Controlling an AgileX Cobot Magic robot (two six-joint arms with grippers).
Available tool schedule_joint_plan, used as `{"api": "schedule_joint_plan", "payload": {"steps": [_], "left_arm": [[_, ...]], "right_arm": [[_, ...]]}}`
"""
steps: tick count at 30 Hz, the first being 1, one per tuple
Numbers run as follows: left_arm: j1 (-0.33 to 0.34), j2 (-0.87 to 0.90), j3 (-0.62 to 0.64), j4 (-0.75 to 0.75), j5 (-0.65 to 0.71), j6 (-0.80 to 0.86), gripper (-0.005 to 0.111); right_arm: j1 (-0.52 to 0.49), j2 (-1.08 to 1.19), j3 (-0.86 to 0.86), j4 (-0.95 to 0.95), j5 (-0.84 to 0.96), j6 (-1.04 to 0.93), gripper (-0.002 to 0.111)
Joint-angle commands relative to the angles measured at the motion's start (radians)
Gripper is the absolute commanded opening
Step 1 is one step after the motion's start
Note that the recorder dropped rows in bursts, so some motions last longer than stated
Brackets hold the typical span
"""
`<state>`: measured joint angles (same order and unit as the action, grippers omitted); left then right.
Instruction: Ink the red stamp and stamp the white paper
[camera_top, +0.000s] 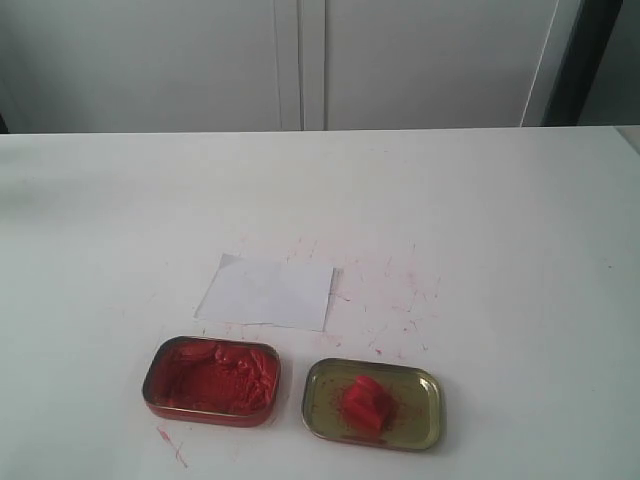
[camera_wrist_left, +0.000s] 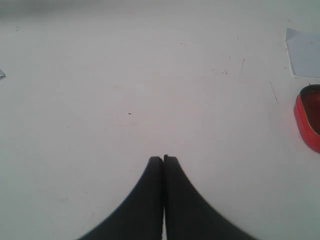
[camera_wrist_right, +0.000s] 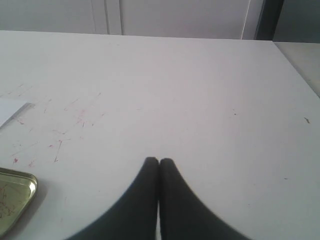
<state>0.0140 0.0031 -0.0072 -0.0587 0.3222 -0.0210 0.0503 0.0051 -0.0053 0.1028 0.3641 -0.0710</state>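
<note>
- We see the tabletop (camera_top: 520, 230) lying open on the far side and on both flanks, so a gripper could pass freely there.
- Near the front edge, the red tin (camera_top: 205, 416) and the gold tin (camera_top: 415, 392) sit side by side, with only a narrow strip of table between them.
- The red stamp (camera_top: 368, 400) lies inside the gold tin, ringed by its low rim, so we find it open from above only.
- The white paper (camera_top: 266, 291) lies flat just behind the tins, apart from both, its face open from above.
- Our left gripper (camera_wrist_left: 163, 159) and right gripper (camera_wrist_right: 159, 160), fingers pressed together, hang over bare table.
</note>
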Motion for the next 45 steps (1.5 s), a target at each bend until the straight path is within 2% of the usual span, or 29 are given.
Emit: {"api": "schedule_joint_plan", "payload": {"steps": [1, 13, 18, 45], "left_arm": [[0.004, -0.003, 0.007, -0.011, 0.001, -0.002, 0.000], [0.004, -0.003, 0.007, -0.011, 0.001, -0.002, 0.000], [0.004, -0.003, 0.007, -0.011, 0.001, -0.002, 0.000], [0.004, -0.003, 0.007, -0.011, 0.001, 0.000, 0.000]], "right_arm": [[0.001, -0.005, 0.005, -0.003, -0.068, -0.003, 0.000], [0.001, -0.005, 0.005, -0.003, -0.476, -0.003, 0.000], [0.001, -0.005, 0.005, -0.003, -0.575, -0.003, 0.000], [0.001, -0.005, -0.004, -0.003, -0.589, -0.003, 0.000]]}}
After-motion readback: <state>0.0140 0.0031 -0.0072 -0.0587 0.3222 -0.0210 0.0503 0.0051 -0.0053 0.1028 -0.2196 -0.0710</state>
